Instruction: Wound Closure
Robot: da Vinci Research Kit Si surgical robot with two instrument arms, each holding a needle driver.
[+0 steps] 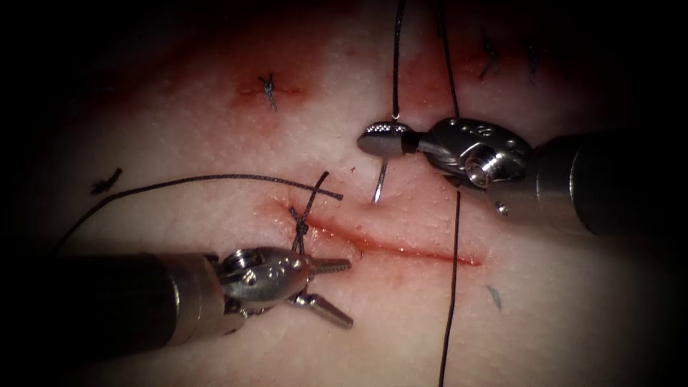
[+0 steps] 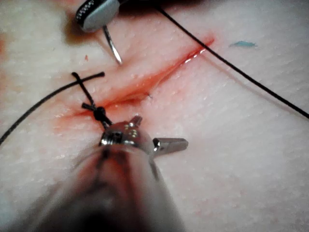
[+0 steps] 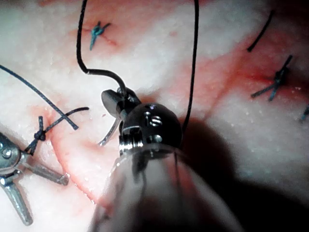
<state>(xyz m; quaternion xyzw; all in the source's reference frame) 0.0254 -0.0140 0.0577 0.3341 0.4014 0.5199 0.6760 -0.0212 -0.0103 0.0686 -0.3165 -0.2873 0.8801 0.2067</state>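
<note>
Tissue [image 1: 215, 143] under lamp, cut [image 1: 401, 247] half closed, knot [image 1: 301, 228] at left end. Right hand [image 1: 385, 138] clamps needle [image 1: 380, 183] near thread end, tip poised above cut's far edge for bite. Left hand [image 1: 331, 287] gapes empty beside knot, ready to receive.

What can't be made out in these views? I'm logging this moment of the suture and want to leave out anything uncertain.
- Needle: the right tool holds it; the jaws cover the gripped stretch, so where along the curve is unclear.
- Needle tip: in the endoscope view it meets the tissue above the cut; too small to tell if it has entered.
- Thread: cut off by the picture's edges.
- Left tool: open, holding nothing; its shaft hides the wrist in the left wrist view.
</note>
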